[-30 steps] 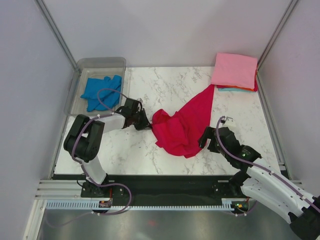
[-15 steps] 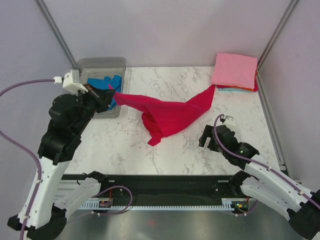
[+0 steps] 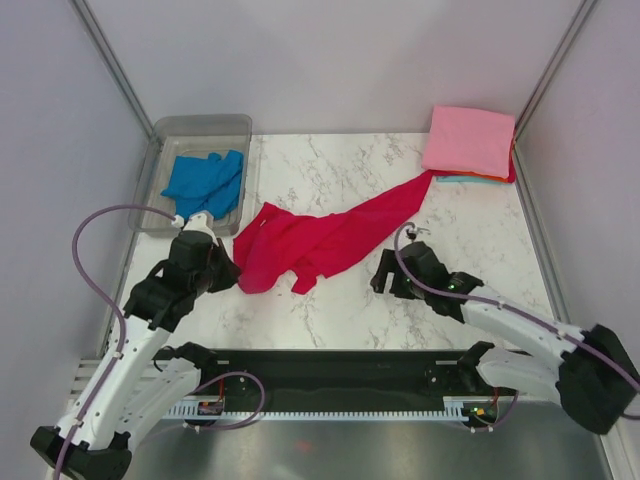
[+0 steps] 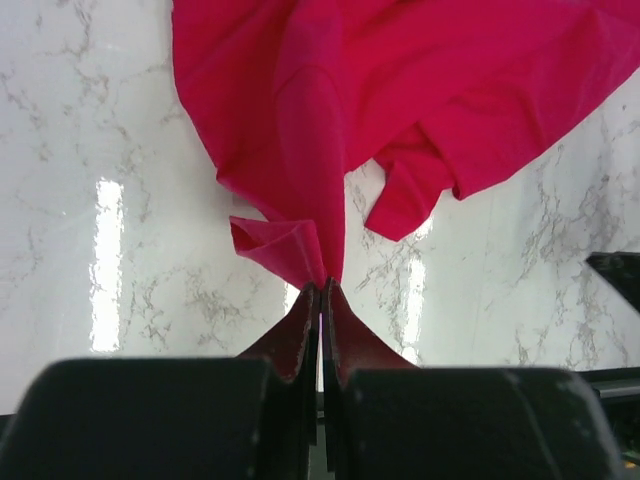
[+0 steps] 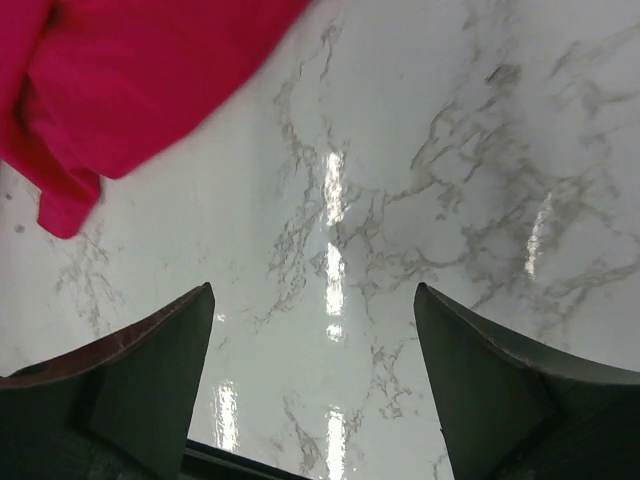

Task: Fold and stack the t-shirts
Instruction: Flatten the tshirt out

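**Inspector:** Left gripper (image 4: 321,298), condition?

**Recorder:** Jaws pressed together on a pinched fold of the crimson t-shirt (image 3: 330,240). The dark fingers (image 4: 300,335) meet with only a thin seam of cloth between them.

**Inspector:** Lie of that garment?

**Recorder:** It is soft and matte, heavily creased and unfolded. It runs as a long diagonal band across the white marble-patterned table (image 3: 340,165). Its bunched end is at the left gripper and its narrow far end reaches the near-left corner of the folded stack. Whether it tucks under the stack cannot be told. A small flap curls beside the pinch point.

**Inspector:** Right gripper (image 5: 312,295)?

**Recorder:** Jaws spread wide, nothing between them. It sits low over the glossy tabletop, just beside the shirt's near hem and not touching it.

**Inspector:** Other garments?

**Recorder:** A pink t-shirt (image 3: 468,140) is folded into a flat, neat square on top of the stack at the far right corner. Thin edges of orange and teal cloth (image 3: 470,179) show beneath it. A bright blue t-shirt (image 3: 205,183) lies crumpled in the clear tub (image 3: 165,135), a rectangular plastic tub with rounded corners at the far left.
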{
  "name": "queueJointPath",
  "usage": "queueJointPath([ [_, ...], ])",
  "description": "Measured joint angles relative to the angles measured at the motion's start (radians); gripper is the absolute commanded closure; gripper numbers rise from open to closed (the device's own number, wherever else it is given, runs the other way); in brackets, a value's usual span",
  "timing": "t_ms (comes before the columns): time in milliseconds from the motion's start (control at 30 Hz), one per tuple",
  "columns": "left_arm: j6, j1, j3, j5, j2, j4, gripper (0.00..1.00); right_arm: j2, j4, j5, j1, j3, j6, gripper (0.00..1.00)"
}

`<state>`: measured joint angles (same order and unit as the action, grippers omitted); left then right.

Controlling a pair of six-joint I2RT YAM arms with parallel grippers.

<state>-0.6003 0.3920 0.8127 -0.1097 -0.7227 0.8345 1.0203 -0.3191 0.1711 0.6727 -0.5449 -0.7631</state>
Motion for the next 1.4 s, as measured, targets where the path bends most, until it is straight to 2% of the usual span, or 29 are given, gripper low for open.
queueJointPath([
  [200, 0.048, -0.001, 0.07, -0.046, -0.008, 0.0, 0.98, 0.367, 0.136, -0.037, 0.104, -0.088, 0.001, 0.14],
  [300, 0.064, -0.006, 0.085, -0.051, -0.017, 0.001, 0.98, 0.495, 0.212, -0.046, 0.11, -0.203, 0.0, 0.14],
  [433, 0.078, -0.016, 0.096, -0.058, -0.015, 0.002, 0.98, 0.626, 0.268, -0.026, 0.11, -0.296, -0.001, 0.21],
  [533, 0.086, -0.021, 0.114, -0.067, -0.014, 0.003, 0.98, 0.686, 0.288, 0.0, 0.11, -0.35, -0.003, 0.36],
  [567, 0.088, -0.022, 0.121, -0.068, -0.014, 0.003, 0.98, 0.708, 0.298, 0.011, 0.11, -0.367, -0.002, 0.52],
  [600, 0.09, -0.024, 0.127, -0.068, -0.014, 0.003, 0.98, 0.724, 0.308, 0.017, 0.11, -0.38, 0.002, 0.61],
  [800, 0.101, -0.026, 0.208, -0.062, -0.022, 0.024, 0.98, 0.727, 0.295, 0.071, 0.1, -0.389, 0.019, 1.0],
  [900, 0.119, -0.026, 0.322, -0.044, -0.023, 0.055, 0.98, 0.612, 0.206, 0.109, 0.093, -0.382, 0.043, 1.0],
  [967, 0.13, -0.026, 0.41, -0.037, -0.027, 0.056, 0.98, 0.48, 0.122, 0.135, 0.09, -0.393, 0.069, 1.0],
  [1033, 0.143, -0.026, 0.521, -0.026, -0.042, 0.063, 0.98, 0.358, -0.02, 0.167, 0.087, -0.472, 0.11, 1.0],
  [1167, 0.183, -0.026, 0.769, -0.014, -0.105, 0.088, 0.98, 0.293, -0.265, 0.21, 0.086, -0.799, 0.196, 1.0],
  [1267, 0.224, -0.026, 0.952, -0.024, -0.181, 0.1, 0.98, 0.336, -0.451, 0.249, 0.087, -1.125, 0.276, 1.0],
  [1300, 0.238, -0.026, 1.017, -0.034, -0.215, 0.11, 0.98, 0.356, -0.493, 0.258, 0.082, -1.228, 0.303, 0.96],
  [1333, 0.248, -0.026, 1.056, -0.04, -0.24, 0.113, 0.98, 0.383, -0.534, 0.265, 0.072, -1.329, 0.332, 0.6],
  [1367, 0.258, -0.026, 1.088, -0.047, -0.265, 0.113, 0.98, 0.403, -0.562, 0.271, 0.055, -1.4, 0.349, 0.42],
  [1400, 0.263, -0.026, 1.1, -0.05, -0.283, 0.112, 0.98, 0.421, -0.58, 0.276, 0.034, -1.44, 0.372, 0.31],
])
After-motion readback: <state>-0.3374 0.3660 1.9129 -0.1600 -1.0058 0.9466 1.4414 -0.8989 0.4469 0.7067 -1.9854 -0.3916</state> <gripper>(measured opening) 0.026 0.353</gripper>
